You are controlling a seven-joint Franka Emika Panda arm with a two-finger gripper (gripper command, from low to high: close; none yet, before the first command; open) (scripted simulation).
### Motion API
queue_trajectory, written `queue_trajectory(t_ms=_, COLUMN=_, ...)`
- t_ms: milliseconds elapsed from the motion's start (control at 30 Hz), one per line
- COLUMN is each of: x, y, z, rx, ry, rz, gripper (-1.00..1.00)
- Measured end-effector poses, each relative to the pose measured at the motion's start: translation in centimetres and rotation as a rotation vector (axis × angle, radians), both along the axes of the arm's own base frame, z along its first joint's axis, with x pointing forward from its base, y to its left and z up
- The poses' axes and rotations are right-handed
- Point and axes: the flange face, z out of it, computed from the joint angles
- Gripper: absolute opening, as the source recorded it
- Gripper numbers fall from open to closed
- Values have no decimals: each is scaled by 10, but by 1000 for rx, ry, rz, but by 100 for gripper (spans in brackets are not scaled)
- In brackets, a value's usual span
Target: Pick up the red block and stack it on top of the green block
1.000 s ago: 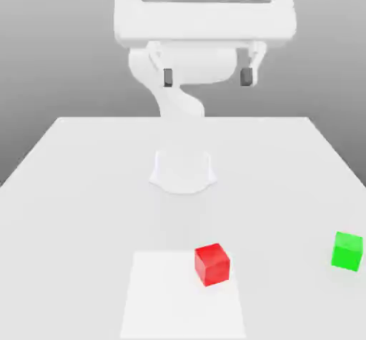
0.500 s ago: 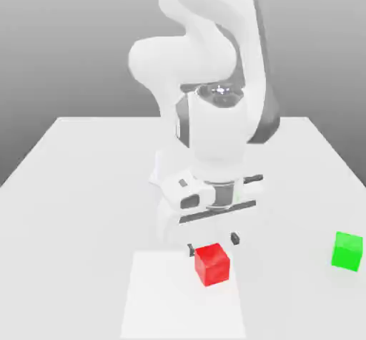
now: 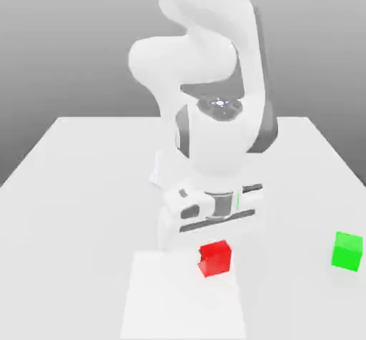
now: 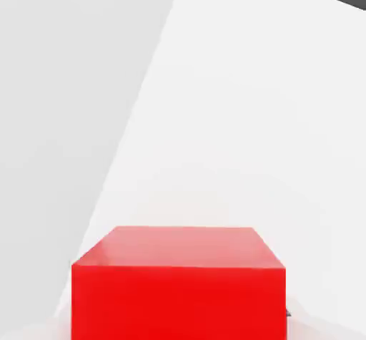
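Directly beneath gripper (image 3: 214,244) we see small bright red cube (image 3: 215,258), fingers clamped on it, slightly above white table (image 3: 78,202); small bright green cube (image 3: 347,251) well apart toward exterior view's right.

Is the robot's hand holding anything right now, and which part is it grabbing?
Yes. The hand is shut on the red block, gripping its upper part by two opposite sides. The block is slightly off the table.

The arm (image 3: 207,66) is glossy white, built of rounded, bulbous segments, with a dark grey band down its side nearest the green block (image 3: 347,250). Its boxy white hand (image 3: 211,206) carries dark grey slots, a thin green line and a small metallic cap above.
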Motion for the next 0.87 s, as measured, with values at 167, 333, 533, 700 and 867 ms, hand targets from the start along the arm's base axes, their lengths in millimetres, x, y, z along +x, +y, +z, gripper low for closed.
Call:
queue_trajectory(t_ms=167, x=8, y=47, z=20, rx=-1, ry=0, rz=23, gripper=-100)
queue_trajectory(t_ms=333, x=-7, y=150, z=31, rx=-1, ry=-1, rz=144, gripper=-100)
queue_trajectory(t_ms=533, x=-41, y=247, z=45, rx=1, ry=-1, rz=216, gripper=-100)
queue_trajectory(t_ms=700, x=-53, y=278, z=16, rx=1, ry=-1, rz=223, gripper=-100)
queue_trajectory(t_ms=867, x=-54, y=278, z=-8, rx=1, ry=-1, rz=221, gripper=100)
